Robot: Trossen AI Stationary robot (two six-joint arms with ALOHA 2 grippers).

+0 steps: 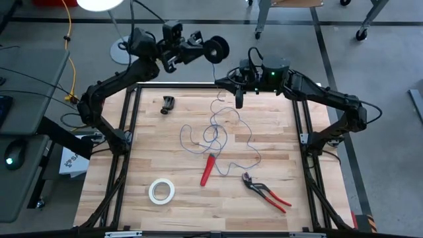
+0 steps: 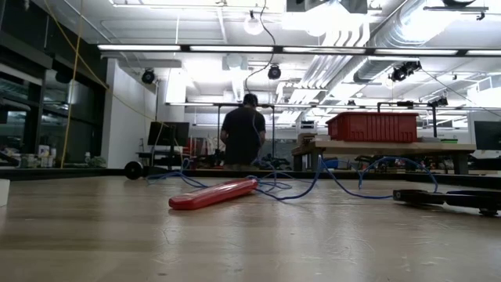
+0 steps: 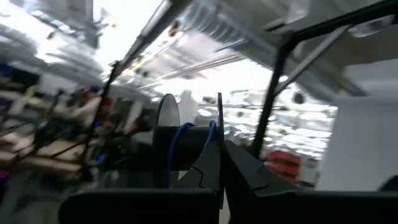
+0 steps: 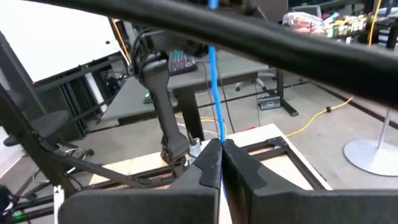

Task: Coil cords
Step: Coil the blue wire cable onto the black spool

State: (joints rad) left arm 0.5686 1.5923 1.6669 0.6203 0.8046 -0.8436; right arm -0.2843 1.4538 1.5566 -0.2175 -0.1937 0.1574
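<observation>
A small black spool (image 1: pixel 217 47) hangs in the air beyond the table's far edge, with my left gripper (image 1: pixel 200 53) shut on it; a few turns of the thin blue cord (image 3: pixel 185 140) wrap its core. My right gripper (image 1: pixel 239 99), above the table's far middle, is shut on the same cord (image 4: pixel 214 74). The remaining cord lies in loose loops (image 1: pixel 213 135) on the wooden table (image 1: pixel 152 145) and shows in the low view as a low tangle (image 2: pixel 313 184). Neither gripper appears in the low view. My left gripper pinches one thin flange of the spool at its rim (image 3: pixel 219 127) between its two fingers (image 3: pixel 208 171). The fingers come from the table's left, slanting a little upward. The spool is lifted clear, its axis roughly level. My right gripper pinches the blue cord (image 4: pixel 216 138) between its two fingertips (image 4: pixel 208 165), coming about level from the table's right. The cord crosses the fingers and runs in a fairly straight line away from them toward the spool; its other part drops to the loops on the table.
A red-handled tool (image 1: pixel 208 169) lies amid the cord's near loops, red-handled pliers (image 1: pixel 266 192) at the near right, a white tape roll (image 1: pixel 161 190) at the near left, a black clip (image 1: pixel 168 104) at the far left. A person (image 2: pixel 243 131) stands far behind the table.
</observation>
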